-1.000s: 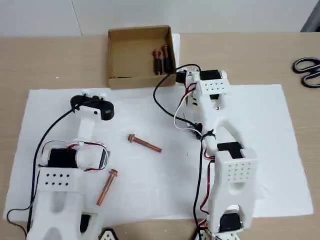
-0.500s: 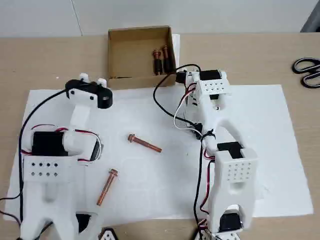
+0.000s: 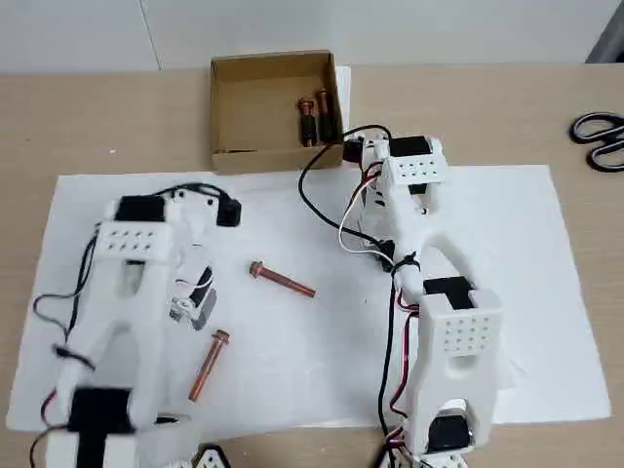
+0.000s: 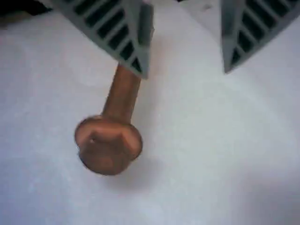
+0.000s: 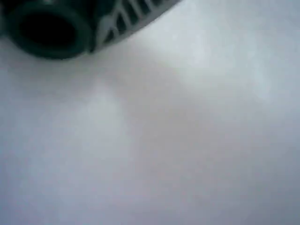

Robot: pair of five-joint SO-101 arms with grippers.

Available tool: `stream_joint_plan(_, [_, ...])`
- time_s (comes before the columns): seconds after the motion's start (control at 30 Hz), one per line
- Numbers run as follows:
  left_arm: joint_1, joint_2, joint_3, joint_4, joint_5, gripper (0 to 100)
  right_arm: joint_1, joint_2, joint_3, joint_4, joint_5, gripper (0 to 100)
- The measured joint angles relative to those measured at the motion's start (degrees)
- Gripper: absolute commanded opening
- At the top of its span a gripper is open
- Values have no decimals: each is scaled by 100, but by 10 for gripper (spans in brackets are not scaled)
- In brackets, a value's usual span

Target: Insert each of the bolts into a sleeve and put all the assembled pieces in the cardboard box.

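Note:
Two copper bolts lie on the white paper: one [image 3: 282, 279] in the middle, the other [image 3: 209, 364] nearer the front. My left gripper [image 3: 191, 300] hangs open just above the front bolt [image 4: 110, 136], whose shaft runs under one ribbed finger [image 4: 123, 33]; the other finger [image 4: 246, 32] stands apart. My right gripper [image 3: 355, 152] rests beside the cardboard box [image 3: 252, 109], shut on a dark sleeve [image 5: 46, 29] held low over the paper. Two assembled pieces [image 3: 316, 116] lie in the box's right side.
The white paper sheet [image 3: 312, 390] covers the work area on a wooden table. Scissors [image 3: 599, 138] lie at the far right edge. Cables [image 3: 327, 210] loop from the right arm across the paper between the box and the middle bolt.
My left arm has swung in from the paper's far left and bent down, bringing its gripper over the front bolt. The right arm and both bolts have stayed put.

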Motion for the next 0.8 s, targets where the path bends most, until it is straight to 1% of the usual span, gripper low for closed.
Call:
stream_joint_plan(0.17, [167, 422, -26, 0, -185, 93, 0, 0, 0, 0, 0, 4])
stream_joint_plan(0.57, [879, 501, -26, 0, -273, 95, 0, 0, 0, 0, 0, 4])
stream_joint_plan(0.8, [923, 527, -26, 0, -273, 96, 0, 0, 0, 0, 0, 4])
